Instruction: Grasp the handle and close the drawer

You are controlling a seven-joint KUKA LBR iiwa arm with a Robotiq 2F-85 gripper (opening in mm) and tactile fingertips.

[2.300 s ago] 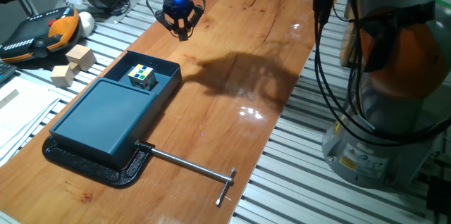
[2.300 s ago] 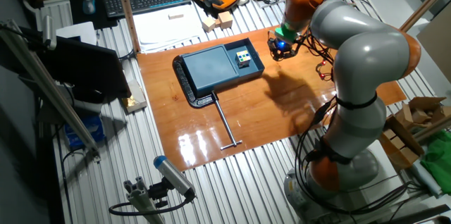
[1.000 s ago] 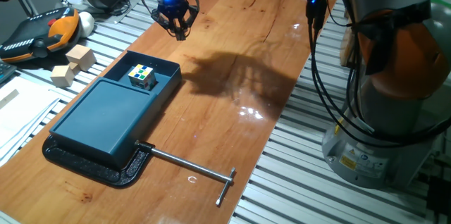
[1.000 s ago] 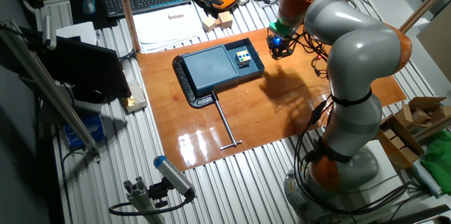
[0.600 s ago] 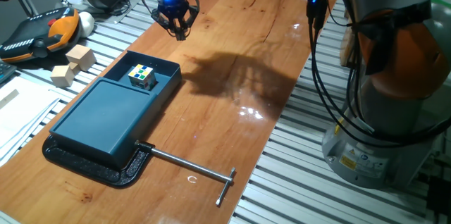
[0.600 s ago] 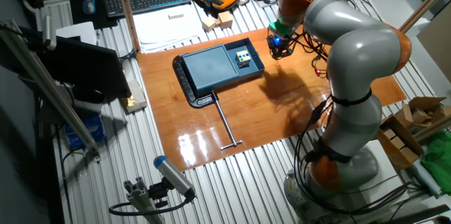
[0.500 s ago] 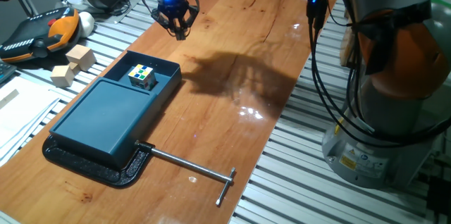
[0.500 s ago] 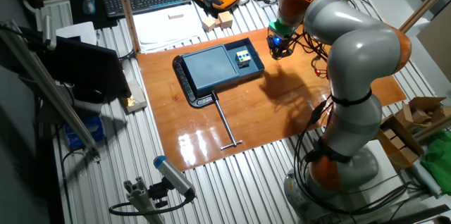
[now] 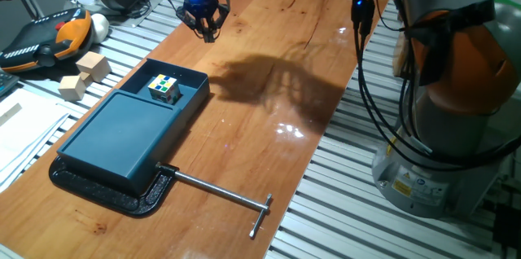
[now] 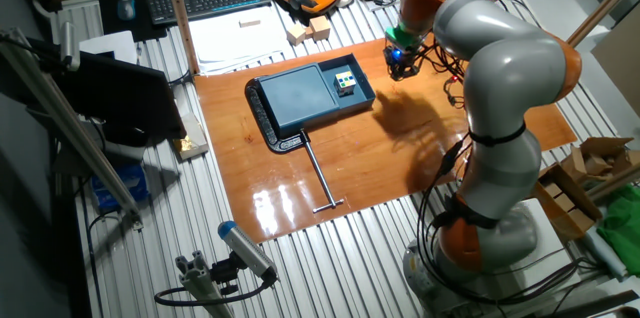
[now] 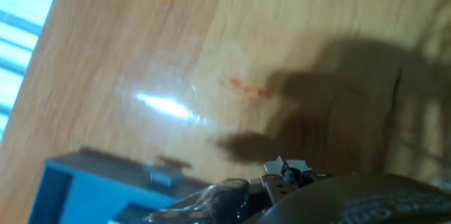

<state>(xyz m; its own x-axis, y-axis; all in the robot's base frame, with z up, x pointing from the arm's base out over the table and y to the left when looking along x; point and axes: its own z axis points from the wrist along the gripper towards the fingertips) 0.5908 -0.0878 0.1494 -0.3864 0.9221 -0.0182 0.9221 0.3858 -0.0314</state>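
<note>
So going left to right in the one fixed view: off the wood at about 9 o'clock there's an orange-and-black pendant (image 9: 57, 35) and a couple of wooden blocks (image 9: 84, 76) on the slatted bench, not part of the job. Then the teal box (image 9: 122, 138) sits on its black base plate (image 9: 98, 190) at roughly 8 o'clock on the tabletop (image 9: 269, 88), and the drawer (image 9: 181, 88) pokes out of its upper end, toward 1 o'clock from the box. It's clearly open, with a little multicolored cube (image 9: 164, 88) sitting inside. The handle (image 9: 199, 82) is just a small tab sticking out from the short outer end wall of that tray, same teal plastic. A thin metal rod (image 9: 220, 194) with a T end runs off from the base plate toward 4 o'clock, not touching the drawer. The hand (image 9: 202, 31) hangs up at about 11 o'clock of the tabletop, above bare wood and well apart from the handle, with nothing in it. The fingers look drawn close together at the tips, but honestly I can't tell if it's fully shut or slightly open. The hand view is blurry, mostly wood and shadow, with a teal edge at the bottom left. Far right is the arm's grey and orange base (image 9: 456, 88). So progress-wise: basically nothing done yet. The drawer is open and the handle untouched, so the reach, the grip and the push are all left.
</note>
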